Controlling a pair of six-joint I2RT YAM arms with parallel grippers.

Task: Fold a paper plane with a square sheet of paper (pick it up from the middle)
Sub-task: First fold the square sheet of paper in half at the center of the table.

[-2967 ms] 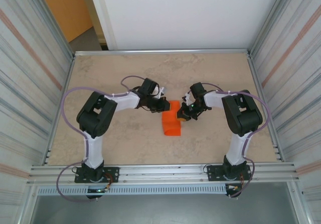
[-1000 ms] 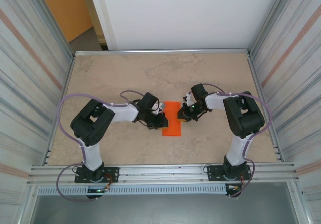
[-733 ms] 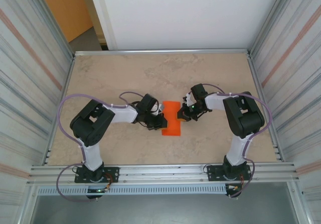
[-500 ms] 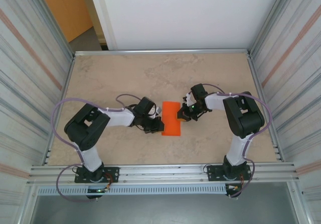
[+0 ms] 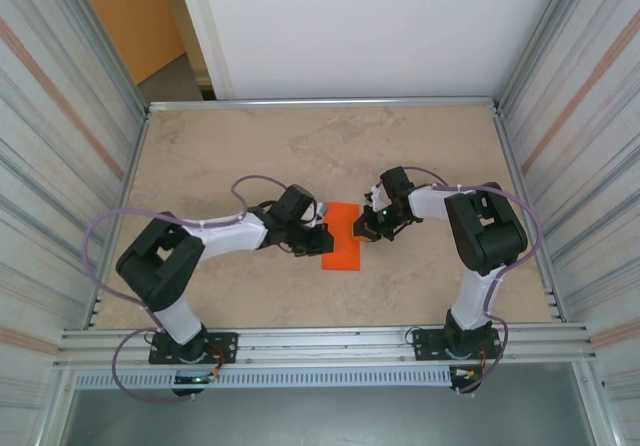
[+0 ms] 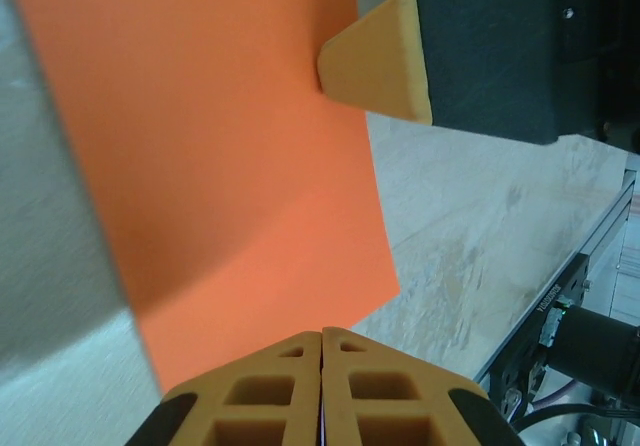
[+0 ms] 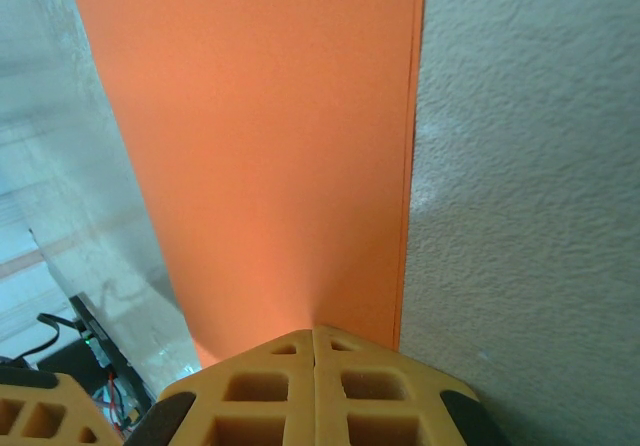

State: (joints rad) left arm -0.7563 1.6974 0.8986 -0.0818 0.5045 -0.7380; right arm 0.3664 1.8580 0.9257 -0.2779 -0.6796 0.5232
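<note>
Centre of the top view, the square sheet of paper (image 5: 342,236) lies flat, folded narrow, with my left gripper (image 5: 318,242) and right gripper (image 5: 361,230) both pressed together, tips at its opposite long edges. I judge we're flattening the centre crease; corner folds come next, and the table (image 5: 250,156) leaves room all round.

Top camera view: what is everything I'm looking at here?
square sheet of paper: one, bright orange, folded to a rectangle, flat mid-table.
table: one, beige marbled, under everything.
side walls: two, grey ribbed metal, left and right.
back panel: one, white, far side.
wall panel: one, dull orange-brown, far left.
arms: two, white and black, bolted at near edge.
left gripper: one, black, shut, tip at paper's left edge.
right gripper: one, black, shut, tip at paper's right edge.
</note>
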